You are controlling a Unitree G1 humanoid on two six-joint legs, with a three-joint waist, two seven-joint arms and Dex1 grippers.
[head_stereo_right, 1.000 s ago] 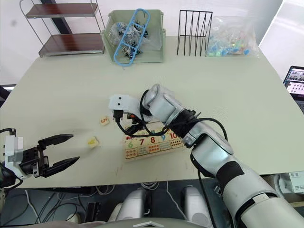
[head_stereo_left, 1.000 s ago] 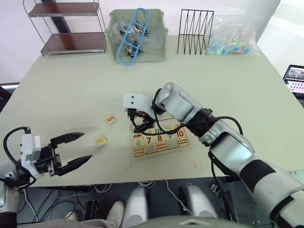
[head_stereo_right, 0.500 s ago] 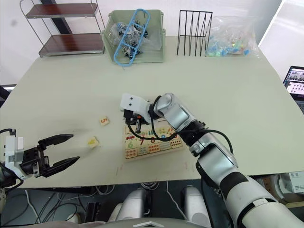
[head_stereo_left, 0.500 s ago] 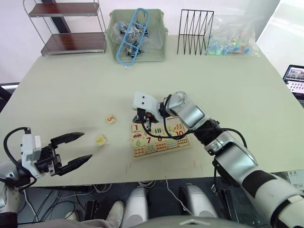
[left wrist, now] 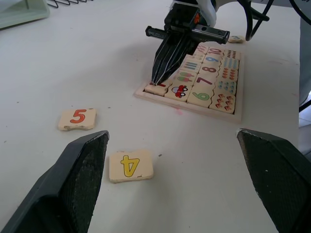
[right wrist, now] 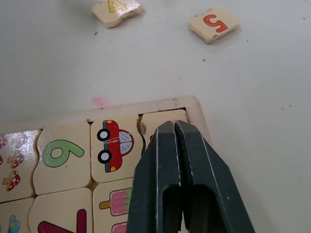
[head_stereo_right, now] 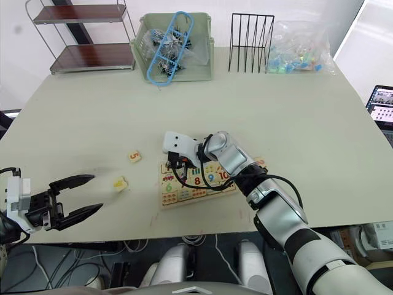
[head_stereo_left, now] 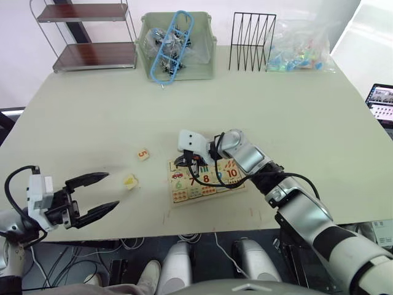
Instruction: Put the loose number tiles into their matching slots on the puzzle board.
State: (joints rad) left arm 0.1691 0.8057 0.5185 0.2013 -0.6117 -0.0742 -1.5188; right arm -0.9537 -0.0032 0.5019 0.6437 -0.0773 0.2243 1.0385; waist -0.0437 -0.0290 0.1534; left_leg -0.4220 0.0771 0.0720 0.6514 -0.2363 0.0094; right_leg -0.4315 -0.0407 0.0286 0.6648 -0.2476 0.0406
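The puzzle board (head_stereo_left: 174,198) lies in the middle of the table, with digits 6 to 10 and counting pictures. My right gripper (head_stereo_left: 185,165) is shut with nothing between its fingers. Its closed tips (right wrist: 174,125) rest on the tile in the board's top-left corner slot (right wrist: 160,121). Two loose number tiles lie on the table left of the board: a red 5 (head_stereo_left: 143,154) and a yellow 4 (head_stereo_left: 130,181). One more small tile (left wrist: 236,39) lies beyond the board's right side. My left gripper (head_stereo_left: 112,189) hangs open near the table's front left, just short of the 4 (left wrist: 130,165).
At the back of the table stand a green bin of clips (head_stereo_left: 178,46), a black wire rack (head_stereo_left: 252,40) and a bag of coloured pieces (head_stereo_left: 301,52). A small shelf (head_stereo_left: 86,37) is at the back left. A laptop (head_stereo_left: 382,101) sits off the right edge.
My right gripper's fingers have closed, and its tips have come down on the corner tile. The right forearm has swung lower over the board. The left arm has not moved.
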